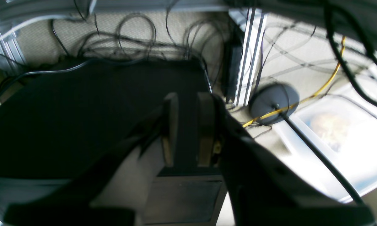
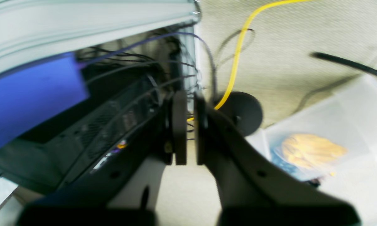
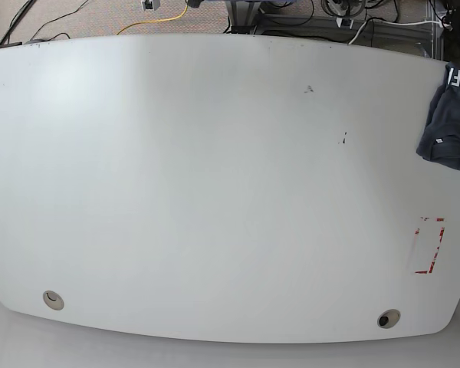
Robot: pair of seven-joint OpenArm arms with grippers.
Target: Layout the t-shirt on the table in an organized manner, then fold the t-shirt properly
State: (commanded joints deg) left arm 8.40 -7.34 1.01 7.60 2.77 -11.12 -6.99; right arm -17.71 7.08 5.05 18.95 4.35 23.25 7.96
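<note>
The t-shirt [image 3: 450,126] lies bunched at the far right edge of the table [image 3: 215,192] in the base view, dark navy-grey with a few white letters showing, and partly cut off by the frame. Neither gripper appears in the base view. Each wrist view looks down at the floor, not at the table. My left gripper [image 1: 188,97] has its fingers a little apart with nothing between them. On my right gripper [image 2: 188,94] the fingers stand almost together, only a thin slit between them, holding nothing.
The table carries a red tape mark [image 3: 428,245] at the right, two round holes [image 3: 54,300] [image 3: 387,318] near the front edge and some dark specks. Below, the wrist views show tangled cables [image 1: 138,40], a yellow cable [image 2: 238,53], a black round base [image 1: 273,102] and a clear plastic bin [image 2: 326,147].
</note>
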